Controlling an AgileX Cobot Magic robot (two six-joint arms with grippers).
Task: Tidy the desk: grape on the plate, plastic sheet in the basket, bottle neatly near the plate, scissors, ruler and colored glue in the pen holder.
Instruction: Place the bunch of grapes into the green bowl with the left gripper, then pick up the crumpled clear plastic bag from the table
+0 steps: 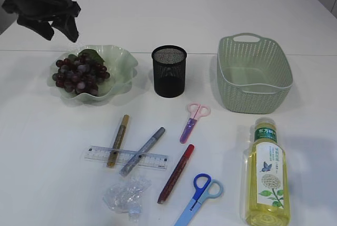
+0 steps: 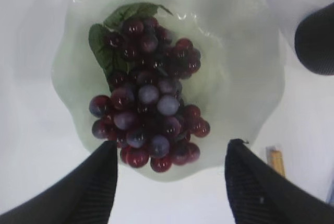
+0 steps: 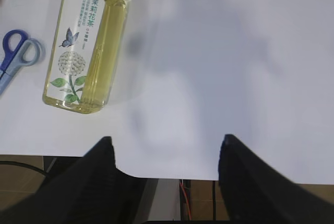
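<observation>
Several things lie along the bottom of the exterior frame: the crumpled plastic sheet point(image 1: 125, 196) at lower left, blue scissors point(image 1: 196, 196) at bottom centre, and the bottle point(image 1: 265, 175) flat on its side at lower right. Just above, the ruler point(image 1: 126, 157) sits on top of a gold glue pen point(image 1: 118, 140) and a grey one point(image 1: 142, 151), with a red glue pen point(image 1: 176, 173) beside them and small pink scissors point(image 1: 192, 120) higher up. Farther back stand the pen holder point(image 1: 169, 71) and basket point(image 1: 254, 72), and the grape point(image 1: 79, 73) already rests on the plate point(image 1: 125, 62) at mid left. The left gripper point(image 1: 50, 10) hangs over it, fingers apart and empty; the right gripper point(image 3: 164, 153) is likewise spread above bare table. I'd worry the flat ruler slips from a pinch, being laid across two pens, and the lying bottle may roll.
</observation>
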